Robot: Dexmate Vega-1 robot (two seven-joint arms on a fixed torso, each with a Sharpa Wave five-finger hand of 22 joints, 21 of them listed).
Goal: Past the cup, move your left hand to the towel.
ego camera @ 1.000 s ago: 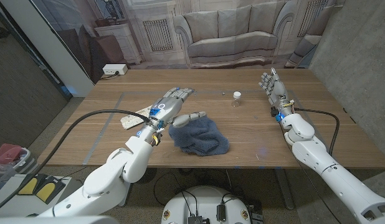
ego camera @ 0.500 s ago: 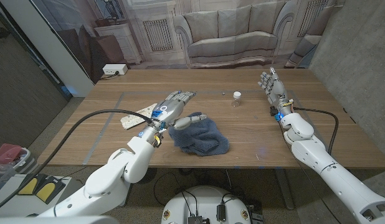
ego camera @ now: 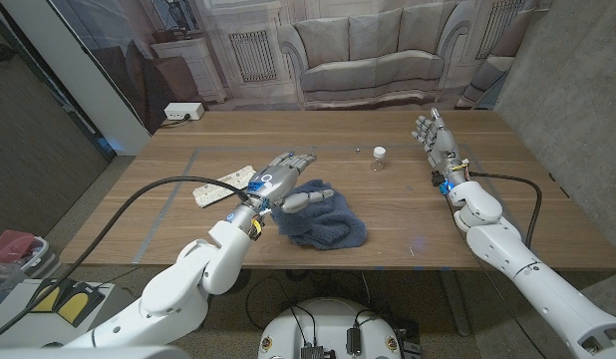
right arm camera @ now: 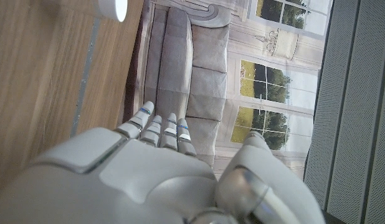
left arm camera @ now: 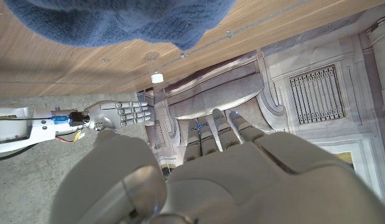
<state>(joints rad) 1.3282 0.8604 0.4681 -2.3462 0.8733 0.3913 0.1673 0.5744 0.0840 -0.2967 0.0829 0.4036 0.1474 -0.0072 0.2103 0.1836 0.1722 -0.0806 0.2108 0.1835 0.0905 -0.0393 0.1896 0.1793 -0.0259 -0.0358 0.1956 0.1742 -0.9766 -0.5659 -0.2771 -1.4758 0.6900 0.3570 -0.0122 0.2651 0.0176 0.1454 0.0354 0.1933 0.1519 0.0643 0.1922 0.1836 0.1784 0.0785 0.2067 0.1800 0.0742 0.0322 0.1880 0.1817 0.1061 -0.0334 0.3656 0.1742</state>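
Blue terry towel (ego camera: 322, 219) lies crumpled on the wooden table (ego camera: 408, 214), toward the near edge and a little left of centre, and the left hand (ego camera: 279, 180) is right there at its far left corner, fingers stretched out, thumb reaching over the cloth, nothing gripped. Whether the thumb actually touches the fabric, I cannot tell from the head view. In the left wrist view the towel (left arm camera: 118, 22) shows as a bunched blue mass ahead of the left hand (left arm camera: 205, 180). Farther back and to the right stands a small clear cup with a white lid (ego camera: 379, 156), well apart from the towel. Just left of the left hand, a flat pale patterned object (ego camera: 216, 187) lies on the wood. Over on the right side the right hand (ego camera: 434, 139) stands upright, fingers extended and spread, holding nothing.
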